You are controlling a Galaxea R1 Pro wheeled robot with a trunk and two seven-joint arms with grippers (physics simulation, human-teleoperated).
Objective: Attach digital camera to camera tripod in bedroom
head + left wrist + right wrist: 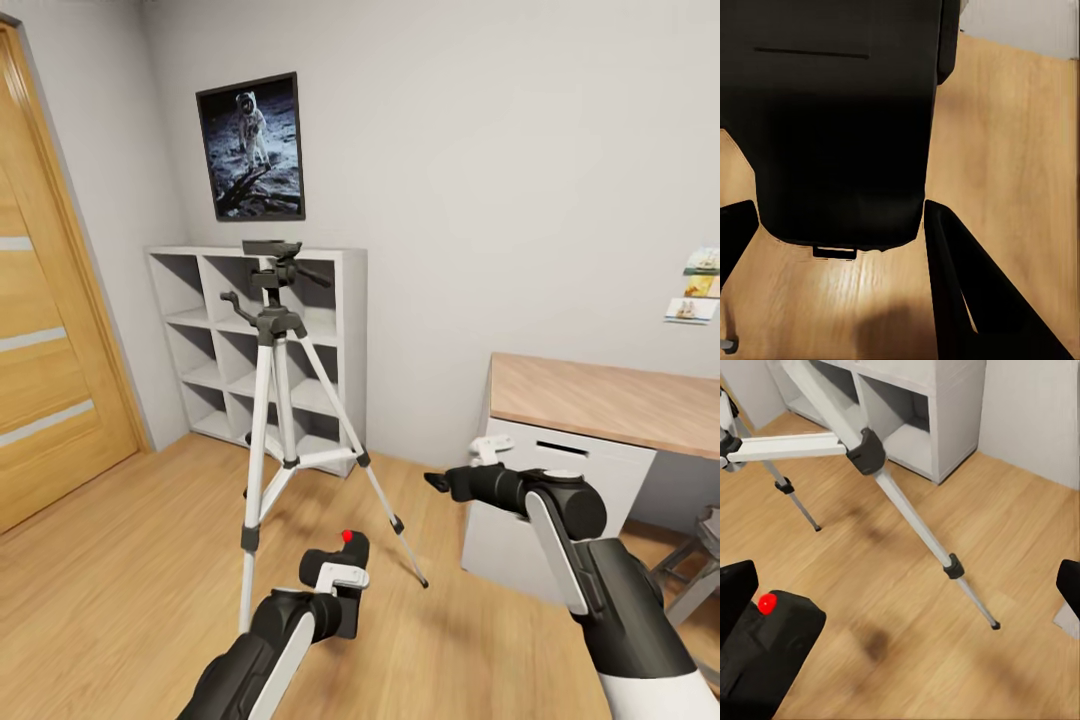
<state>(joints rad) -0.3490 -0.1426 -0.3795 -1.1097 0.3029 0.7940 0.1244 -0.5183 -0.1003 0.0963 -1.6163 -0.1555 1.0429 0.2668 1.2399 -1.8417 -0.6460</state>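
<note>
1. Progress: the small black boxy digital camera with a red round button on top (pixel 343 565) is off the floor, clamped in the left end effector (pixel 338 590). The left wrist view shows the black body (pixel 840 127) seated between the two dark fingers (pixel 967 292). Pickup judged done.
2. Still open: the tall camera tripod with silver-white legs and black head (pixel 275 400) stands on the light wood plank floor (pixel 130 560) in front of the white cube shelf (pixel 335 330); its flat black top plate (pixel 272 247) is bare. The camera sits low beside the legs, well below the head, so lifting, aligning and seating it on the plate are left.
3. Right end effector (pixel 437 482): empty, held out near the front corner of the wood-topped white desk (pixel 600 395). In its own wrist view the fingers (pixel 1069 585) stand wide apart, with two tripod legs (pixel 919 521) and the camera (pixel 765 649) between and beyond them.
4. Count: one camera; one tripod, three legs; one shelf; one framed astronaut picture (pixel 251 146); one wooden door (pixel 45 330); one surface; two arms.
</note>
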